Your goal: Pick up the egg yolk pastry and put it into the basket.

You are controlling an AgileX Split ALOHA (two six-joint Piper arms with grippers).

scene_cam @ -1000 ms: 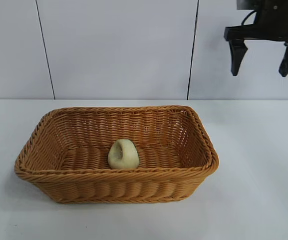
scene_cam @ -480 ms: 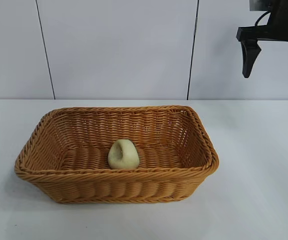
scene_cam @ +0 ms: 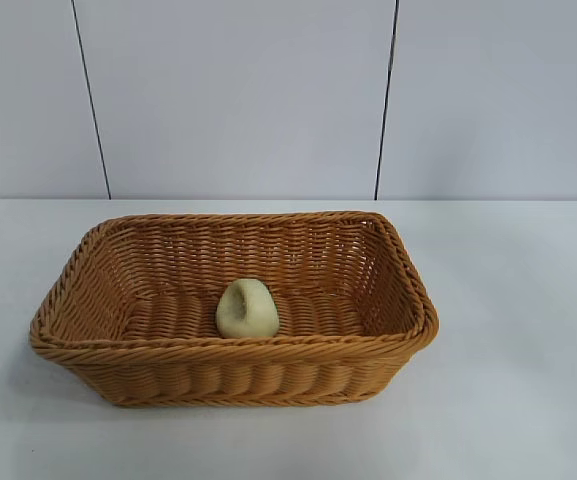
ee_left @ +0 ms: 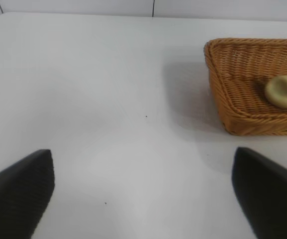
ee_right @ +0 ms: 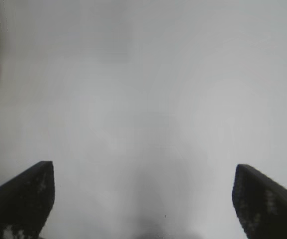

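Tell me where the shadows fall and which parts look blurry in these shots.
Exterior view: soft, even light, with a faint shadow on the table left of the basket; the pastry is sharp. Left wrist view: the basket's shadow lies on the bare table beside it. Right wrist view: a hazy shadow between the open right hand's fingers, basket edge blurred.

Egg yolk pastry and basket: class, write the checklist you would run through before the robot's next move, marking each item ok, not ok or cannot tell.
1. The egg yolk pastry lies inside the basket: ok.
2. Basket upright on the table: ok.
3. Right gripper open, holding nothing: ok.
4. Right gripper away from the basket, over bare table: ok.
5. Left gripper open, empty, off to the basket's side: ok.
6. Pastry undamaged: cannot tell.
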